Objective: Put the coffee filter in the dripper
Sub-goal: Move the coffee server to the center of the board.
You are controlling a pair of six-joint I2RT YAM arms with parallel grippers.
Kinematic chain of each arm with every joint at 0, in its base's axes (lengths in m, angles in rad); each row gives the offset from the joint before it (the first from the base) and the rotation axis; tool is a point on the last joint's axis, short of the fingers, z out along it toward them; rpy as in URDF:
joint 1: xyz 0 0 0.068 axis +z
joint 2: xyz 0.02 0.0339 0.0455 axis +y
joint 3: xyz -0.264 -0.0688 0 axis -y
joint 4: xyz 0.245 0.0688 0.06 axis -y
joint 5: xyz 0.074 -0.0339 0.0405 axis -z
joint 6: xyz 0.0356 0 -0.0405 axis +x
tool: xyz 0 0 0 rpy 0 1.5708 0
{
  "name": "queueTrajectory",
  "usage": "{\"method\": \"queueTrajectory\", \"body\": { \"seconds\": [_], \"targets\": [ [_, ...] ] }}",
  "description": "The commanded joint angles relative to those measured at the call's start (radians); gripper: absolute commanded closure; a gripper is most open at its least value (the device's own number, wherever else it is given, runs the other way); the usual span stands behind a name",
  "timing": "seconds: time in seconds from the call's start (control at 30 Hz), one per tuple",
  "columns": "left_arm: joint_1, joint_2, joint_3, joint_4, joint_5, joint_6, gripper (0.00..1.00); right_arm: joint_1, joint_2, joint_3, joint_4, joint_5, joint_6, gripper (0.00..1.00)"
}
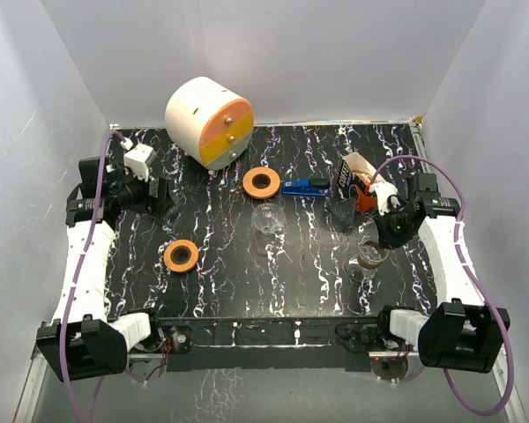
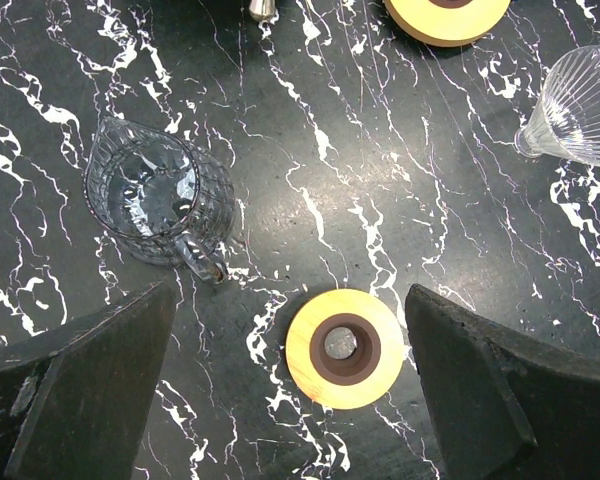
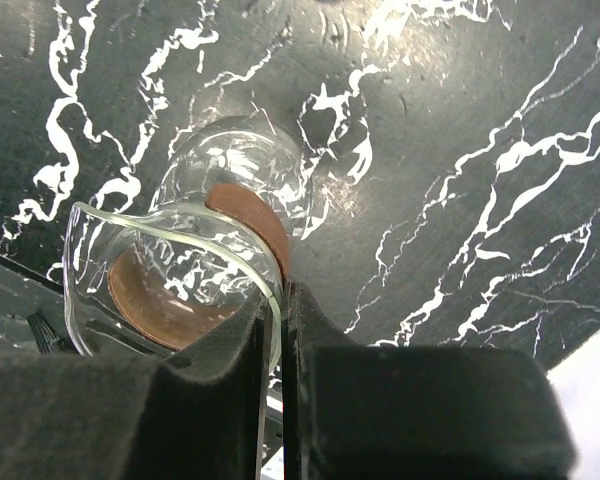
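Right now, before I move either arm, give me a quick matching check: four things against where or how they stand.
Things:
A. left gripper
B. right gripper
C. ribbed glass
D. drum

States:
1. shut on the rim of the collared glass
2. at the back wall
3. open, holding nothing
4. mid-table, clear of both grippers

Pairs: A-3, B-1, C-4, D-2
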Motion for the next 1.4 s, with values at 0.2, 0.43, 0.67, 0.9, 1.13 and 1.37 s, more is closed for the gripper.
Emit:
{"method": "queueTrajectory", "body": {
  "seconds": [0.2,0.43,0.67,0.9,1.13,1.37],
  "targets": [
    [0.014,-0.035,-0.041,0.003,0.014,0.003,0.04,0.186,-0.016,0.137,0.074,-0.067,0.074,1.0],
    [0.015,-0.034,-0.066,-0.035,0.029,0.038,0.04,0.44,0.044,0.207,0.148,-0.07,0.169,1.0],
    [0.024,-0.014,-0.088,-0.061,-0.005,0.078,0.04,0.613,0.141,0.256,0.226,-0.049,0.22,1.0],
    [0.04,0.002,-0.11,-0.059,0.032,0.091,0.04,0.774,0.246,0.312,0.255,0.031,0.245,1.0],
    [0.05,0.016,-0.106,-0.054,0.044,0.081,0.04,0.925,0.356,0.358,0.269,0.099,0.248,1.0],
    [0.052,0.033,-0.089,-0.046,0.055,0.071,0.04,1.0,0.447,0.398,0.286,0.153,0.247,1.0]
  ]
}}
